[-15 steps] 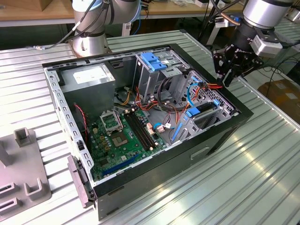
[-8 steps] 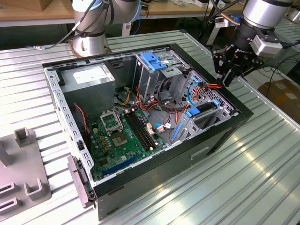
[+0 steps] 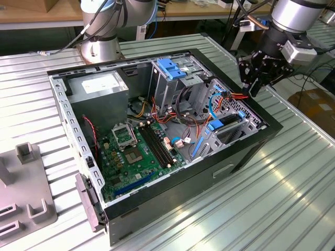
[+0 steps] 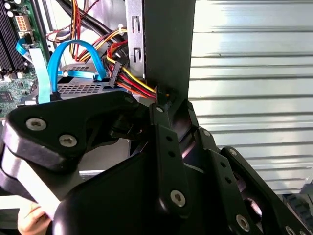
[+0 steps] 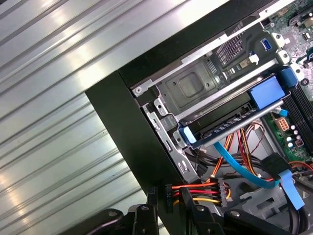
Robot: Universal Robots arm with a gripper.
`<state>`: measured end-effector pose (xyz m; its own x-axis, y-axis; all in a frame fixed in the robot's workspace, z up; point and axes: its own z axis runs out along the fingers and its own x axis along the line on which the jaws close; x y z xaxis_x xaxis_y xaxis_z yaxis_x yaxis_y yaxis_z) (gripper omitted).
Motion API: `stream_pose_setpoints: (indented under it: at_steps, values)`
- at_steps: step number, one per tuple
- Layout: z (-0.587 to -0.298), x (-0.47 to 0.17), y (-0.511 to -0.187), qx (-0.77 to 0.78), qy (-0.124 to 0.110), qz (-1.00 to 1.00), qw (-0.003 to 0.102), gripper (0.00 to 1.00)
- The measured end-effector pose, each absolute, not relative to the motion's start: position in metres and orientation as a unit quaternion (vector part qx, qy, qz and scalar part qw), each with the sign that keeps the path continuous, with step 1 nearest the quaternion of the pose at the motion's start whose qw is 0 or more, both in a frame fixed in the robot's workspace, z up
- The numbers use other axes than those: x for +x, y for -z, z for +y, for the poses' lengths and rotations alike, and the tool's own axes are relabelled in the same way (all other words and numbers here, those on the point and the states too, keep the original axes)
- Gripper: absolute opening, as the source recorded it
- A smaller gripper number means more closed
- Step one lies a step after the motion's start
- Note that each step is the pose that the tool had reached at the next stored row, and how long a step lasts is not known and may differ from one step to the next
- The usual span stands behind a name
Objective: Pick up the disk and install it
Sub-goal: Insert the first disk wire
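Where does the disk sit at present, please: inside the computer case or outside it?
Inside: the blue-framed disk lies in a corner of the computer case, near the gripper.

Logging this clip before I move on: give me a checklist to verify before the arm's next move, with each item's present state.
1. Case open for access: ok. The case has its side off and its inside is exposed.
2. Disk located: ok. The disk sits in its blue carrier in the bay at the case corner.
3. Disk fully seated: cannot tell.
4. Pincer free of the disk: ok. The pincer hangs over the case wall at the exterior view's right, apart from the disk.
5. Cables out of the way: not ok. In the first wrist view, the blue data cable and the power wires lie between pincer and disk.
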<state>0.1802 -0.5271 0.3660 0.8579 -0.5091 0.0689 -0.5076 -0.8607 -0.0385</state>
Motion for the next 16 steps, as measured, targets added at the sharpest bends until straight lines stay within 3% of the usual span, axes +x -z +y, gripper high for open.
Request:
stream_pose_setpoints:
  at_steps: [5, 6, 16]
  values:
    - [-0.527, 0.18, -0.365, -0.964, 0.038, 0.264, 0.009, 0.3]
    - [-0.527, 0.18, -0.365, -0.964, 0.039, 0.264, 0.009, 0.17]
    - [-0.527, 0.18, -0.376, -0.959, 0.039, 0.28, 0.008, 0.17]
